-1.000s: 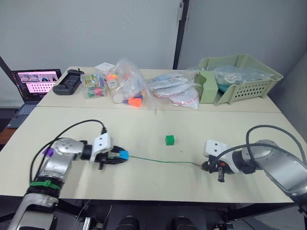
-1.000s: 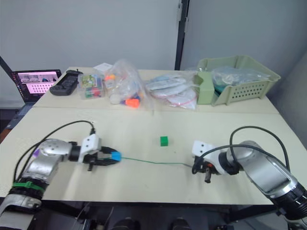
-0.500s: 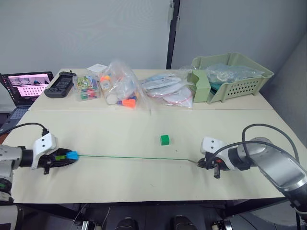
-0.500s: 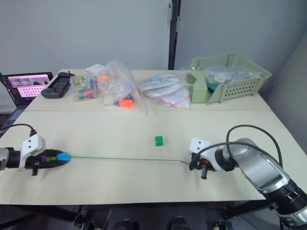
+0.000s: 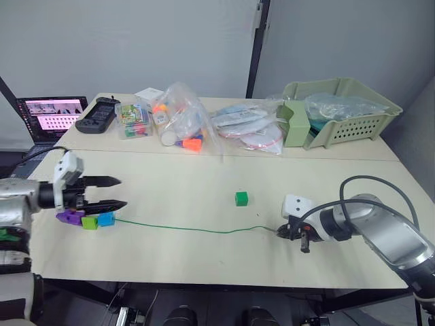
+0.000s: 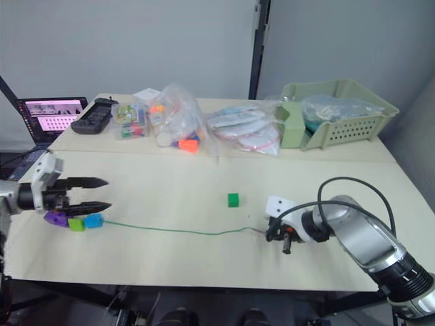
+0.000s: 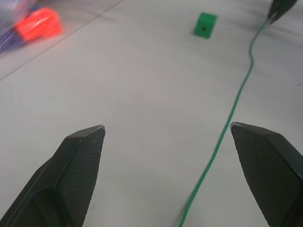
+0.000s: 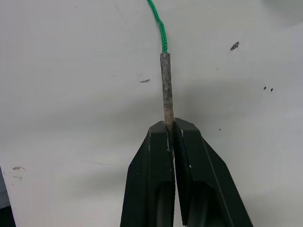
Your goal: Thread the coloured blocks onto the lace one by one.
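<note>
Left pincer (image 5: 112,192) spread wide, holding nothing, well above pale desk (image 5: 204,190). Beside its fingertips: purple plastic cube (image 5: 68,217), lime green cube (image 5: 89,222), blue cube (image 5: 105,219) in row, touching, at end of thin green lace (image 5: 183,229). Lace runs right along desk. Dark green cube (image 5: 241,197) lies apart, mid-desk. Right pincer (image 8: 169,130) clamped on lace's stiff greyish tip (image 8: 165,85).

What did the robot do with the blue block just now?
The left pincer let go of the blue block and opened; the block now lies by the lime and purple ones. The lace went slack. The right pincer still pinches the tip; the green block hasn't moved.
</note>
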